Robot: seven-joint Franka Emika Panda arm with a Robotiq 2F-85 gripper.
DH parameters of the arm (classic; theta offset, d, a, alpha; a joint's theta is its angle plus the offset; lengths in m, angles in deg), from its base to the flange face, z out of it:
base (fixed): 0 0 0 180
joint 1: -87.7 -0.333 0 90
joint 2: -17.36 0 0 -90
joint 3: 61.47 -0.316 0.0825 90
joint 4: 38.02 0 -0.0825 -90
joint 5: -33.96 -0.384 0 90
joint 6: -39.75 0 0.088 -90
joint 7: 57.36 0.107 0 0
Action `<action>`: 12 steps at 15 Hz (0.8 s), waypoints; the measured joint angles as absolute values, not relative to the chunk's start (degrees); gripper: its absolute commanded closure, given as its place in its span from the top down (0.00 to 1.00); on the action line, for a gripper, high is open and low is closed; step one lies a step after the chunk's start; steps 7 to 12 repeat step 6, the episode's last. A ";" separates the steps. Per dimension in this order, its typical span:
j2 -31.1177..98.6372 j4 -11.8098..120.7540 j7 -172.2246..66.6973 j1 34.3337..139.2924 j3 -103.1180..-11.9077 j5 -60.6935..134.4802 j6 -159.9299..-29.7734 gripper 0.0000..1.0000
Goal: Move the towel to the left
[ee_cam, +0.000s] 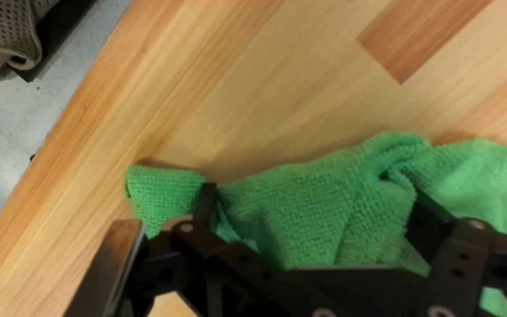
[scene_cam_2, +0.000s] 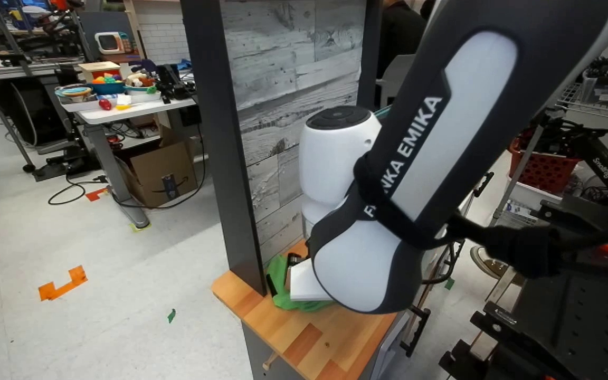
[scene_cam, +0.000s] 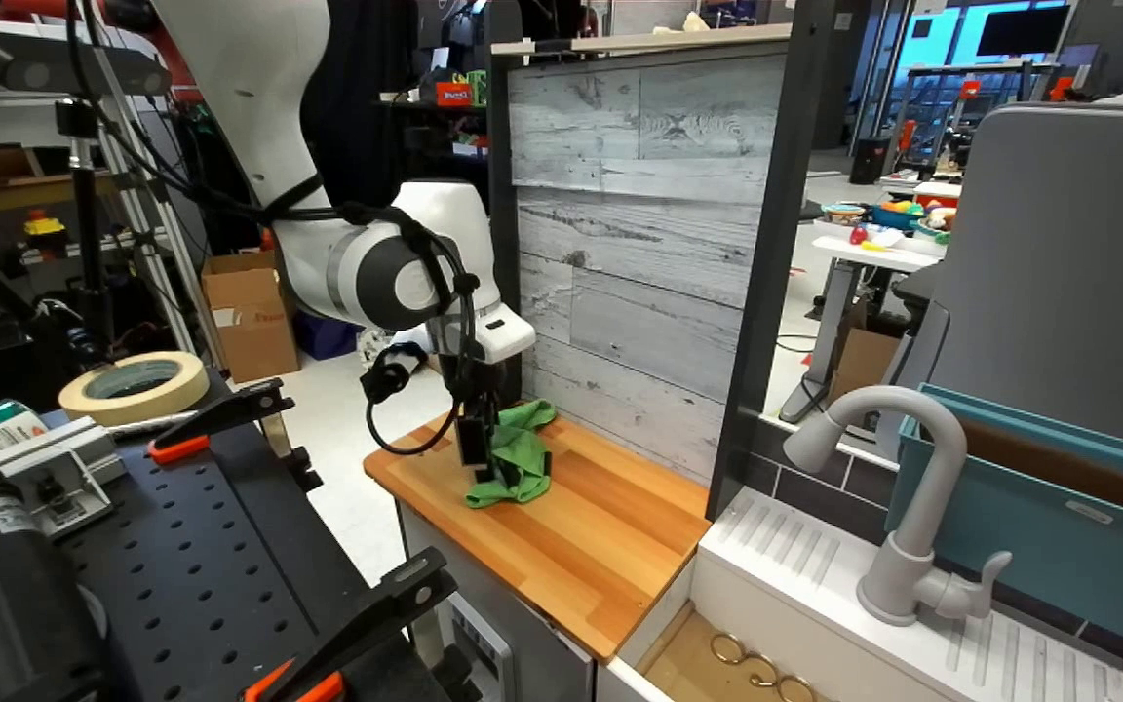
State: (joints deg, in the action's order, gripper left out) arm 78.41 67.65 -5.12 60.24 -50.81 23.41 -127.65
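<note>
Nearest me, a black perforated tabletop (scene_cam: 186, 585) is standing beside the orange-brown wooden counter (scene_cam: 610, 561). Toward the counter's edge farthest from the white sink (scene_cam: 761, 619), a crumpled green cloth towel (scene_cam: 524, 460) is lying, and the black two-fingered gripper (ee_cam: 315, 207) is hanging over it, fingers (ee_cam: 206, 202) parted wide among the folds! Beyond, a grey wood-plank panel (scene_cam: 639, 283) is lining the back edge.

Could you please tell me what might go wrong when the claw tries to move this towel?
The green towel is loosely bunched between the open jaws of the claw, so closing might catch only a fold.
It lies near an edge of the wooden worktop, with floor beyond, so a stray drag could pull it over.
The grey panel rises close by, so the claw might bump it.
</note>
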 measured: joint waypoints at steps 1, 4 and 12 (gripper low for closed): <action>76.81 70.25 -5.12 59.48 -49.70 23.41 -130.68 1.00; 71.64 78.72 -5.35 58.04 -47.44 23.33 -139.83 1.00; 69.47 81.66 -5.54 57.98 -47.29 23.33 -141.03 1.00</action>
